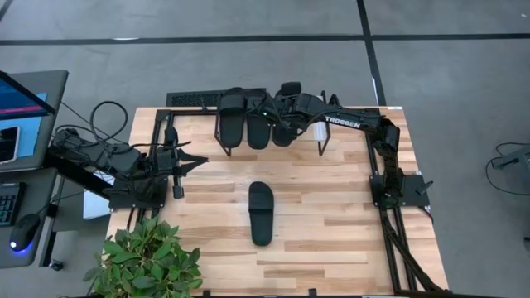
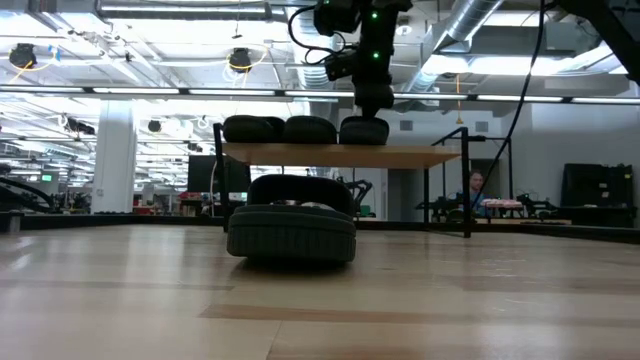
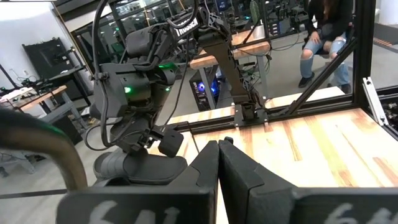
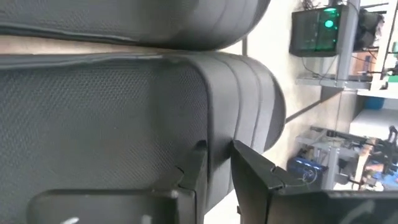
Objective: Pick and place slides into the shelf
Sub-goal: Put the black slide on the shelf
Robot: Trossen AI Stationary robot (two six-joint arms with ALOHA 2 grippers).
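A light wooden table (image 1: 331,240) fills the middle of the high view, with one black slide (image 1: 261,213) lying on it near the centre, and at its upper edge a small shelf (image 2: 340,155) carrying three more black slides (image 1: 257,124) side by side.

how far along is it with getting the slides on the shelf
Two slides already sit side by side on the shelf. The right gripper is over the shelf with its fingers closed on the strap of a third slide, which rests on the shelf top beside them, not yet released. One slide still lies on the table, mid-board. The left gripper waits at the left edge, fingers shut.
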